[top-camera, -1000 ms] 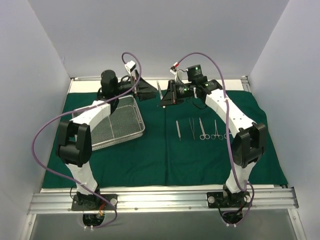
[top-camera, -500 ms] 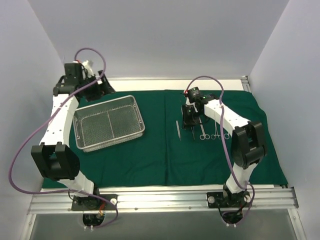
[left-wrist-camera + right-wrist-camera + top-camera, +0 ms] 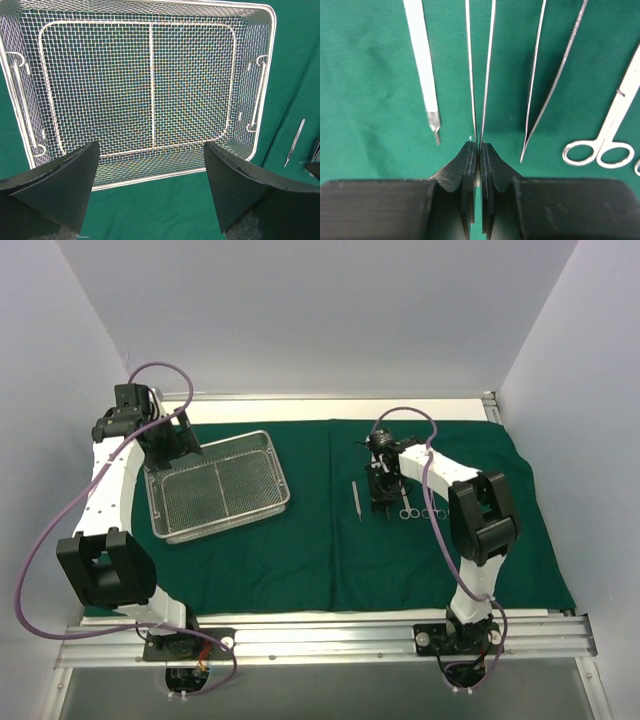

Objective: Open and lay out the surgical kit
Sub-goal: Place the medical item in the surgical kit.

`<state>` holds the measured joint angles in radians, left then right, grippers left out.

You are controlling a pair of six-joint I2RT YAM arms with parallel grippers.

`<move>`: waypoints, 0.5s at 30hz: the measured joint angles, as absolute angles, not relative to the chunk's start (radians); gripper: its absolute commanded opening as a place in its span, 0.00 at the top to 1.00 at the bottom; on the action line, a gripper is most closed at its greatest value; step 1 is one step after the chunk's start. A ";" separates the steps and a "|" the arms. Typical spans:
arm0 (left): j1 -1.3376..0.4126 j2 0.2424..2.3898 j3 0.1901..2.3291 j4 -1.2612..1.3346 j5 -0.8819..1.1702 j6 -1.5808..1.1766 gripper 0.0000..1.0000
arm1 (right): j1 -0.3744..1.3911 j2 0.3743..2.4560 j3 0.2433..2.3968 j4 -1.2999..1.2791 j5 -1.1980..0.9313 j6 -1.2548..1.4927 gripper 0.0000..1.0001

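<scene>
The dark green cloth lies spread flat over the table. The silver wire-mesh tray sits on its left half with nothing in it. My left gripper hovers open just outside the tray's rim, nothing between its fingers. My right gripper is shut on the joined end of a pair of tweezers, held low over the cloth. These lie between a flat steel handle and a second pair of tweezers. Ring-handled clamps lie further right.
The row of instruments lies right of the cloth's centre fold, partly under my right gripper. White walls close in the left, back and right. A metal rail carries both arm bases at the near edge.
My left arm has swung from the back centre to the tray's far-left corner. My right gripper has carried the tweezers from the back centre down into the row of instruments.
</scene>
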<state>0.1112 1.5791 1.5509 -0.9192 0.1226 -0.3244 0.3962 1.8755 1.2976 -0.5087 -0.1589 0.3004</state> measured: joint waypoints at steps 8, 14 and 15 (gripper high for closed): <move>0.111 1.580 1.551 -0.926 0.124 -0.319 0.06 | 0.396 1.929 1.298 -0.505 -0.142 0.291 0.93; 0.114 1.588 1.551 -0.926 0.131 -0.318 0.06 | 0.396 1.929 1.298 -0.503 -0.141 0.290 0.85; 0.115 1.590 1.551 -0.927 0.132 -0.318 0.06 | 0.396 1.929 1.298 -0.504 -0.141 0.290 0.83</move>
<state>0.1146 1.5902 1.5513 -0.9272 0.1318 -0.3183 0.3962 1.9289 1.2984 -0.5041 -0.1413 0.2897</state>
